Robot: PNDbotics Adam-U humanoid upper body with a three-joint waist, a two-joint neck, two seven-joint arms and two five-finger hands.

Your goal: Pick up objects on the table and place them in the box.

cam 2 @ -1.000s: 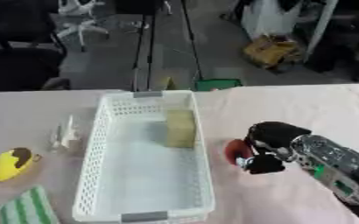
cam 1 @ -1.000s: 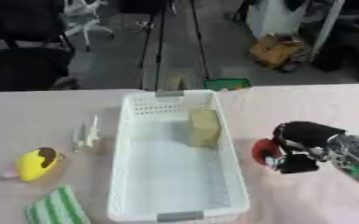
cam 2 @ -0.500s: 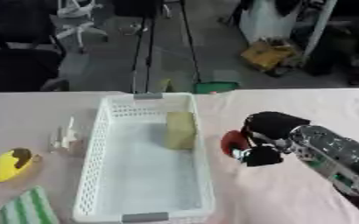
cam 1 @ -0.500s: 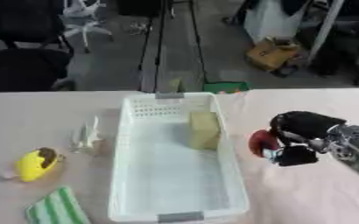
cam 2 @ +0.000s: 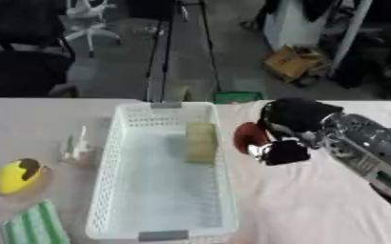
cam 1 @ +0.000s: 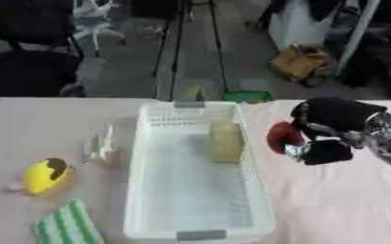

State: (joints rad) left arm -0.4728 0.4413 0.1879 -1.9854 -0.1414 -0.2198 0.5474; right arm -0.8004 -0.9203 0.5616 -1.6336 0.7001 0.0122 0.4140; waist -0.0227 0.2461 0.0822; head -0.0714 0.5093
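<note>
Right hand curled round red object, just beside white basket, no readable writing

Your white lattice-walled box sits on a pale pink table, with a grey tab at each short end. Inside it, toward the far right side, lies a tan, sponge-coloured block. Right of the box, your right hand is black with silver at the wrist, and curls round a dark red object. Left of the box you have a clear, glassy item, a yellow object with a dark brown patch on top, and a green-and-white striped cloth.
</note>
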